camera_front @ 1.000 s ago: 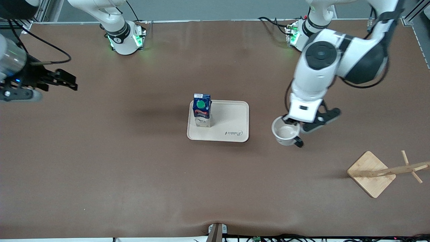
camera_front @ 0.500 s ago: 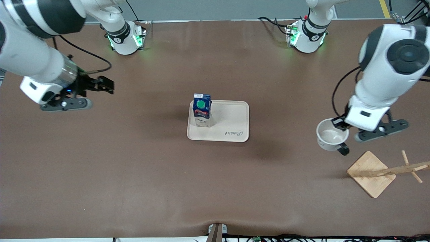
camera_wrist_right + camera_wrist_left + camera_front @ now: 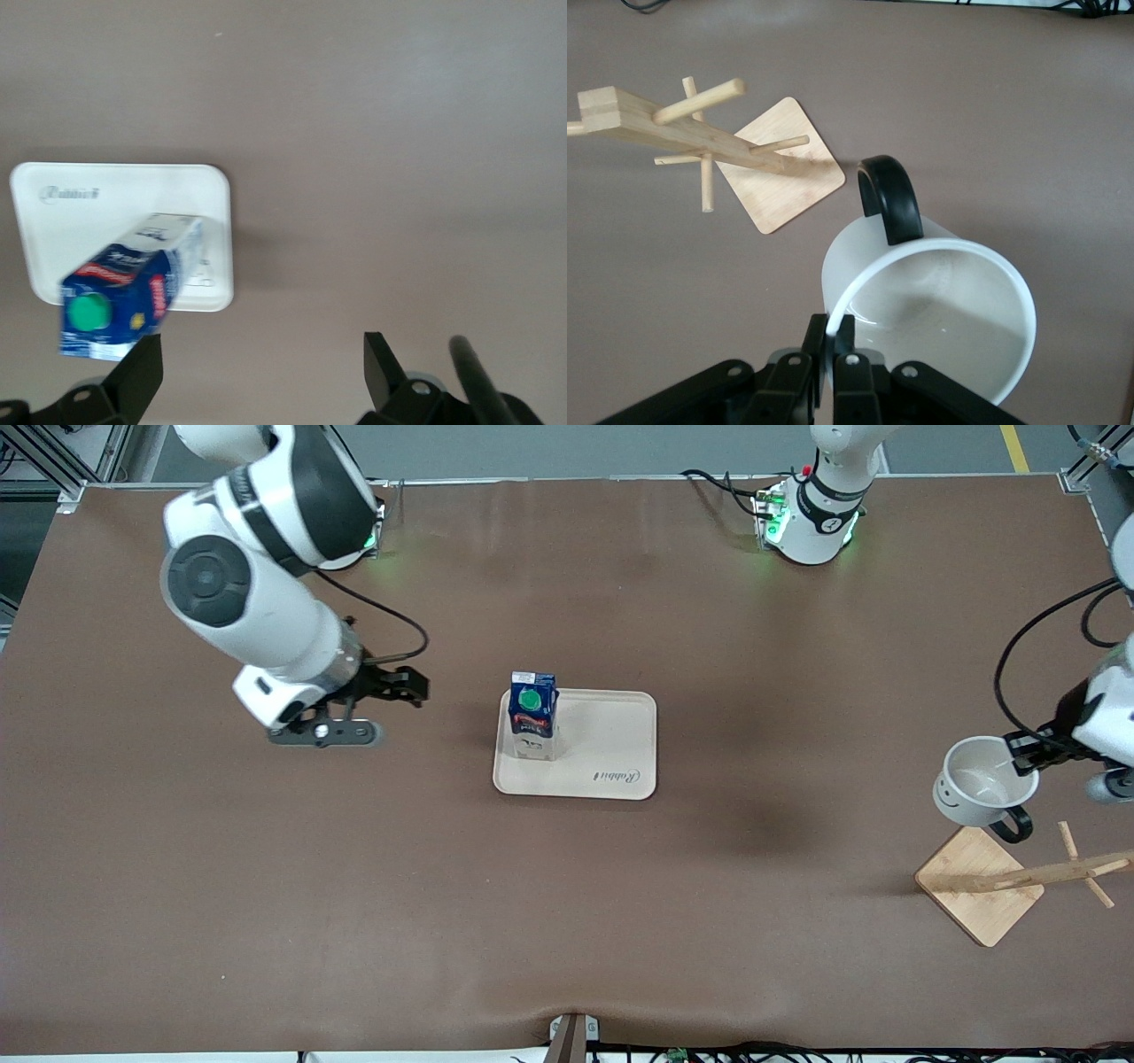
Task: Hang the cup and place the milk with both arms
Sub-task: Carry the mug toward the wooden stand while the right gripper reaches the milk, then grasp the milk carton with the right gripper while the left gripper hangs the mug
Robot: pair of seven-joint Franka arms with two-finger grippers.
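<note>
While the brown table [image 3: 354, 921] spreads under everything, the two arms hang over its two ends. The right arm [image 3: 257, 593] reaches down from its base toward the middle, and its right gripper [image 3: 390, 687] hovers over bare tabletop with its fingers spread wide and nothing between them; in the right wrist view the two black fingers [image 3: 142, 376] frame open table. The left arm [image 3: 1112, 708] is mostly cut off at the edge of the front view, at its own end of the table, and its left gripper [image 3: 1028, 751] is up in the air, clamped tight on the rim of the cup [image 3: 979, 784].

The cream tray [image 3: 611, 744] lies on the table toward the middle from the right gripper, well apart from it. The wooden rack [image 3: 983, 881], a square base with a post and pegs, stands just below the left gripper as the front camera sees it; the left wrist view shows its pegs [image 3: 700, 102] off to one side of the held cup, not touching it.

The milk [image 3: 532, 716] stands upright on the tray, at the tray's end nearest the right gripper, green cap up. The cup hangs from the left gripper tilted, its mouth open to the front camera, its black handle [image 3: 1013, 828] pointing down over the rack's base and a smiley showing on its side.
</note>
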